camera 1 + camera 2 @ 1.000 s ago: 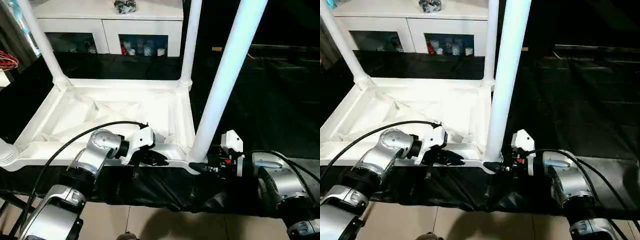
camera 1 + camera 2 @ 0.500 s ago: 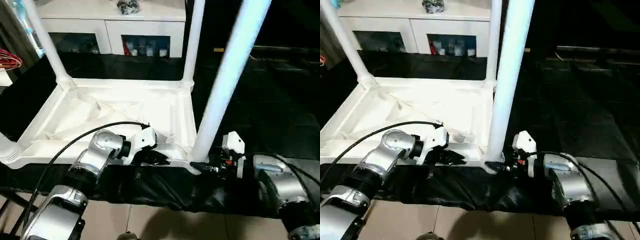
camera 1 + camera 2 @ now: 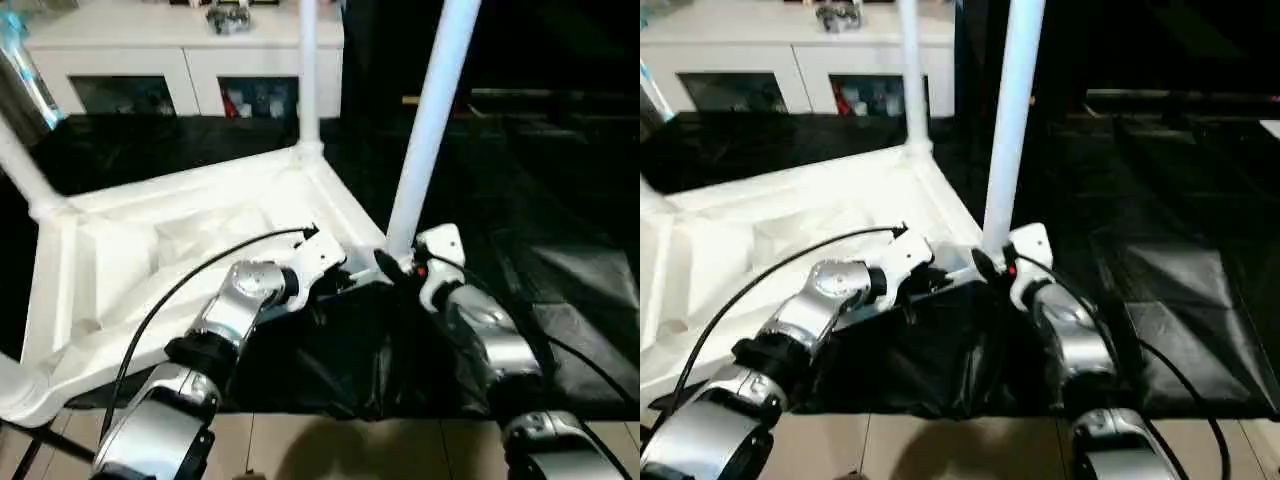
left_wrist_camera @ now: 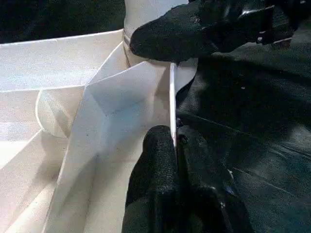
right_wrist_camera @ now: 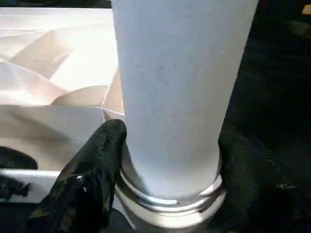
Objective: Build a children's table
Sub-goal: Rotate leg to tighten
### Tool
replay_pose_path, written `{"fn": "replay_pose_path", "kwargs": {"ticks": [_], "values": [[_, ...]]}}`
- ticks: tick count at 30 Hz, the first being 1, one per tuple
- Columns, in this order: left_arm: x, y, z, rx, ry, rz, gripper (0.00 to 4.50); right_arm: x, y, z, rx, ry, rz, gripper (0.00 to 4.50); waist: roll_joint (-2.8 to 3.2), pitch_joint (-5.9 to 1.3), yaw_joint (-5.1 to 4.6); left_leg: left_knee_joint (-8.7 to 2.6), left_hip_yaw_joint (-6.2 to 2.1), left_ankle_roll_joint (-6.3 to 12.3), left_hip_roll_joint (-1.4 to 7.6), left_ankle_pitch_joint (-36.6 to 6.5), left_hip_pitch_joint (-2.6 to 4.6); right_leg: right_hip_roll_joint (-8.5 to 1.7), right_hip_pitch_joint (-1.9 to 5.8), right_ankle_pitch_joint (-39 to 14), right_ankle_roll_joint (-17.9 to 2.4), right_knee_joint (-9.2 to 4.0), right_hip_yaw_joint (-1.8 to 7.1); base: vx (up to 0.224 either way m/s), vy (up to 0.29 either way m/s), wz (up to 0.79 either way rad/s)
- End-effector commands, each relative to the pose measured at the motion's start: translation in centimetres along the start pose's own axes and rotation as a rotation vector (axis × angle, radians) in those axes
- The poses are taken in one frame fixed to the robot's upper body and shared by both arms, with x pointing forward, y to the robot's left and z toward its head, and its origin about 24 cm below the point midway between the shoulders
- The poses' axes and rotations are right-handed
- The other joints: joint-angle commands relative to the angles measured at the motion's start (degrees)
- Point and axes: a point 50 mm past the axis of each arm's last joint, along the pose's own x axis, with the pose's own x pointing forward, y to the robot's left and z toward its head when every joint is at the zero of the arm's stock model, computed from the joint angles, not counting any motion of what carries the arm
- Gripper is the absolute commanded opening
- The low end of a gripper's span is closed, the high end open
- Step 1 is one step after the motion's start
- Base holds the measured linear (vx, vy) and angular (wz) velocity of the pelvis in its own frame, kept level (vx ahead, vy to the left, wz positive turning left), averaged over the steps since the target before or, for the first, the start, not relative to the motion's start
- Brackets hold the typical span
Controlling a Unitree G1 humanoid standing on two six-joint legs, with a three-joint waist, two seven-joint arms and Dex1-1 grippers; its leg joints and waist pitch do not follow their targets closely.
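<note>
Nearest the robot, the thin white rim of the upturned white plastic rectangular tabletop (image 3: 150, 260) is pinched between the nearly closed black fingers (image 4: 155, 160) of the left hand (image 4: 174, 145), presumably so that the piece is steadied on the black-draped worktop (image 3: 560, 290). Just beside it, at the near right corner socket, the base of a long white cylindrical leg (image 3: 430, 120) is clasped by the right hand (image 5: 165, 194), whose fingers (image 5: 92, 179) are set around the flared end where it meets the socket; the grip is judged to serve seating or turning the leg home. The leg stands upright. Further off, another white leg (image 3: 308, 70) is seen standing in the far corner socket, and a third at the left corner (image 3: 20, 165). Beyond the worktop a white glass-door cabinet (image 3: 180, 60) is placed.
</note>
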Motion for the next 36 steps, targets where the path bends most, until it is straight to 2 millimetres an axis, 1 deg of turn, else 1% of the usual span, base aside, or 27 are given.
{"fn": "replay_pose_path", "kwargs": {"ticks": [1, 2, 4, 5, 7, 8, 10, 11, 13, 14, 15, 18, 19, 20, 21, 22, 23, 24, 25, 26, 27, 28, 29, 31, 34, 36], "values": [[3.0, -3.4, 4.0, 0.082, -0.131, -0.138, 0.00, 1.7, 6.1, -1.5, 0.009, 0.070, 0.210, 3.03, -0.31, -2.91, -0.01, -3.73, -0.51, 2.29, 1.55, -13.73, -0.47, -3.69, 2.86, -17.28, -8.92, -4.79, 2.71, 0.000, 0.000, 0.00], [2.8, -3.2, 3.8, 0.082, -0.128, -0.141, 0.00, 1.5, 5.9, -1.5, 0.038, 0.056, 0.231, 3.37, -0.33, -2.84, -0.02, -3.79, -0.49, 2.49, 1.56, -14.35, -0.40, -3.67, 2.89, -17.65, -8.98, -4.86, 2.72, 0.000, 0.000, 0.00], [2.6, -3.1, 3.6, 0.083, -0.125, -0.144, 0.00, 1.4, 5.7, -1.5, 0.049, 0.050, 0.237, 3.37, -0.29, -2.82, -0.05, -3.83, -0.52, 2.66, 1.60, -14.94, -0.38, -3.64, 2.93, -18.09, -8.94, -4.90, 2.74, 0.000, 0.000, 0.00], [2.4, -2.9, 3.4, 0.087, -0.122, -0.149, 0.00, 1.2, 5.4, -1.5, 0.052, 0.048, 0.250, 3.44, -0.21, -2.81, -0.10, -3.91, -0.57, 2.62, 1.67, -15.24, -0.36, -3.67, 2.89, -18.26, -8.98, -4.92, 2.75, 0.000, 0.000, 0.00], [1.7, -2.7, 2.9, 0.100, -0.116, -0.178, 0.00, 0.6, 4.6, -1.6, 0.030, 0.048, 0.271, 3.74, -0.26, -2.84, -0.12, -3.92, -0.56, 2.68, 1.69, -15.38, -0.33, -3.68, 2.93, -17.92, -9.10, -4.90, 2.78, 0.000, 0.000, 0.00], [1.7, -2.7, 2.9, 0.100, -0.116, -0.178, 0.00, 0.6, 4.6, -1.6, 0.030, 0.048, 0.271, 3.83, -0.33, -2.87, -0.11, -3.86, -0.53, 3.01, 1.67, -15.21, -0.44, -3.66, 3.05, -17.28, -9.26, -4.83, 2.78, 0.000, 0.000, 0.00], [1.1, -2.4, 2.5, 0.090, -0.124, -0.201, 0.00, 0.0, 3.9, -1.7, -0.010, 0.054, 0.302, 3.87, -0.27, -3.00, -0.03, -3.70, -0.46, 3.43, 1.72, -14.12, -0.47, -3.68, 3.11, -15.23, -9.75, -4.66, 2.82, 0.000, 0.000, 0.00], [0.5, -2.2, 2.1, 0.094, -0.125, -0.215, 0.00, -0.6, 3.3, -1.7, -0.045, 0.056, 0.350, 4.06, -0.29, -3.01, 0.06, -3.61, -0.42, 3.81, 1.68, -13.33, -0.56, -3.66, 3.21, -14.05, -10.18, -4.51, 2.78, 0.000, 0.000, 0.00], [0.2, -2.1, 1.9, 0.098, -0.130, -0.230, 0.00, -0.9, 3.0, -1.7, -0.060, 0.050, 0.385, 4.06, -0.22, -3.02, 0.15, -3.50, -0.30, 4.40, 1.71, -12.71, -0.54, -3.64, 3.16, -13.25, -10.60, -4.45, 2.74, 0.000, 0.000, 0.00], [-0.2, -2.1, 1.7, 0.100, -0.132, -0.250, 0.00, -1.3, 2.7, -1.6, -0.077, 0.044, 0.423, 4.06, -0.32, -3.00, 0.33, -3.38, -0.23, 4.82, 1.64, -12.63, -0.62, -3.59, 3.28, -13.56, -10.63, -4.48, 2.69, 0.000, 0.000, 0.00], [-0.5, -2.1, 1.5, 0.101, -0.134, -0.269, 0.00, -1.6, 2.4, -1.4, -0.090, 0.039, 0.456, 4.06, -0.28, -2.98, 0.61, -3.39, -0.21, 5.13, 1.77, -12.34, -0.58, -3.61, 3.23, -13.90, -10.71, -4.45, 2.68, 0.000, 0.000, 0.00], [-1.4, -2.1, 1.1, 0.102, -0.139, -0.335, 0.00, -2.5, 1.7, -1.0, -0.123, 0.031, 0.536, 4.06, -0.25, -2.97, 0.97, -3.40, -0.16, 5.35, 2.02, -12.48, -0.41, -3.71, 2.99, -15.28, -10.86, -4.45, 2.76, 0.000, 0.000, 0.00], [-1.6, -2.2, 1.0, 0.104, -0.143, -0.352, 0.00, -2.7, 1.6, -0.9, -0.132, 0.029, 0.564, 4.06, -0.15, -2.95, 1.18, -3.38, -0.20, 5.47, 2.15, -12.62, -0.55, -3.73, 2.99, -15.53, -10.73, -4.39, 2.79, 0.000, 0.000, 0.00], [-1.9, -2.1, 0.9, 0.102, -0.143, -0.368, 0.00, -3.0, 1.4, -0.8, -0.139, 0.029, 0.591, 4.06, -0.19, -2.94, 1.26, -3.45, -0.22, 5.45, 2.13, -12.60, -0.52, -3.65, 2.98, -15.69, -10.52, -4.42, 2.77, 0.000, 0.000, 0.00], [-2.2, -2.0, 0.8, 0.109, -0.138, -0.383, 0.00, -3.3, 1.3, -0.6, -0.152, 0.030, 0.632, 4.06, -0.37, -2.98, 1.26, -3.45, -0.25, 5.50, 2.11, -12.60, -0.59, -3.61, 3.06, -15.68, -10.52, -4.35, 2.72, 0.000, 0.000, 0.00], [-2.4, -1.9, 0.7, 0.113, -0.134, -0.392, 0.00, -3.6, 1.2, -0.6, -0.160, 0.032, 0.661, 4.06, -0.26, -2.94, 1.32, -3.45, -0.27, 5.46, 2.16, -12.64, -0.59, -3.63, 2.97, -15.80, -10.55, -4.30, 2.74, 0.000, 0.000, 0.00], [-2.7, -1.8, 0.5, 0.113, -0.128, -0.401, 0.00, -3.8, 1.2, -0.5, -0.169, 0.035, 0.691, 4.06, -0.32, -2.88, 1.23, -3.44, -0.18, 5.52, 2.11, -13.04, -0.63, -3.62, 2.91, -16.39, -10.45, -4.43, 2.75, 0.000, 0.000, 0.00], [-2.9, -1.7, 0.4, 0.115, -0.121, -0.410, 0.00, -4.1, 1.2, -0.4, -0.174, 0.038, 0.720, 4.06, -0.53, -2.92, 1.31, -3.44, -0.22, 5.54, 2.12, -12.87, -0.59, -3.67, 2.95, -16.58, -10.35, -4.42, 2.75, 0.000, 0.000, 0.00], [-3.1, -1.6, 0.3, 0.118, -0.118, -0.416, 0.00, -4.2, 1.2, -0.4, -0.176, 0.040, 0.743, 4.06, -0.41, -2.93, 1.44, -3.39, -0.23, 5.68, 2.10, -12.32, -0.64, -3.68, 2.91, -16.61, -10.18, -4.38, 2.78, 0.000, 0.000, 0.00], [-3.3, -1.5, 0.2, 0.121, -0.114, -0.425, 0.00, -4.5, 1.2, -0.3, -0.180, 0.043, 0.774, 4.06, -0.50, -2.93, 1.52, -3.40, -0.23, 5.69, 2.08, -12.08, -0.64, -3.72, 2.92, -16.84, -10.10, -4.41, 2.78, 0.000, 0.000, 0.00], [-3.6, -1.3, 0.1, 0.124, -0.109, -0.433, 0.00, -4.7, 1.2, -0.3, -0.181, 0.048, 0.807, 3.92, -0.56, -2.92, 1.62, -3.36, -0.22, 5.79, 2.09, -11.82, -0.65, -3.71, 2.90, -16.88, -10.02, -4.37, 2.80, 0.000, 0.000, 0.00], [-3.8, -1.2, 0.1, 0.126, -0.106, -0.441, 0.00, -4.9, 1.2, -0.3, -0.179, 0.053, 0.832, 3.92, -0.69, -3.00, 1.72, -3.32, -0.20, 5.97, 2.06, -11.48, -0.61, -3.67, 2.95, -16.63, -9.99, -4.37, 2.78, 0.000, 0.000, 0.00], [-4.0, -1.1, 0.0, 0.128, -0.100, -0.450, 0.00, -5.0, 1.2, -0.3, -0.177, 0.058, 0.853, 3.74, -0.58, -3.03, 1.82, -3.29, -0.24, 6.20, 2.14, -10.90, -0.69, -3.63, 2.86, -15.81, -10.19, -4.20, 2.79, 0.000, 0.000, 0.00], [-4.4, -1.0, -0.1, 0.130, -0.096, -0.463, 0.00, -5.3, 1.2, -0.2, -0.159, 0.069, 0.889, 3.71, -0.55, -3.05, 1.97, -3.24, -0.21, 6.21, 2.17, -10.73, -0.63, -3.67, 2.79, -15.34, -10.57, -4.16, 2.78, 0.000, 0.000, 0.00], [-4.7, -0.9, -0.2, 0.127, -0.091, -0.480, 0.00, -5.6, 1.3, -0.2, -0.159, 0.084, 0.920, 3.33, -0.54, -3.06, 2.11, -3.22, -0.23, 5.77, 2.27, -10.58, -0.63, -3.68, 2.78, -14.14, -11.17, -3.97, 2.78, 0.000, 0.000, 0.00], [-4.9, -0.9, -0.4, 0.125, -0.084, -0.494, 0.00, -5.8, 1.3, -0.3, -0.157, 0.090, 0.935, 3.24, -0.48, -3.07, 2.18, -3.22, -0.25, 5.56, 2.26, -10.52, -0.61, -3.72, 2.82, -14.01, -11.23, -3.96, 2.78, 0.000, 0.000, 0.00]]}}
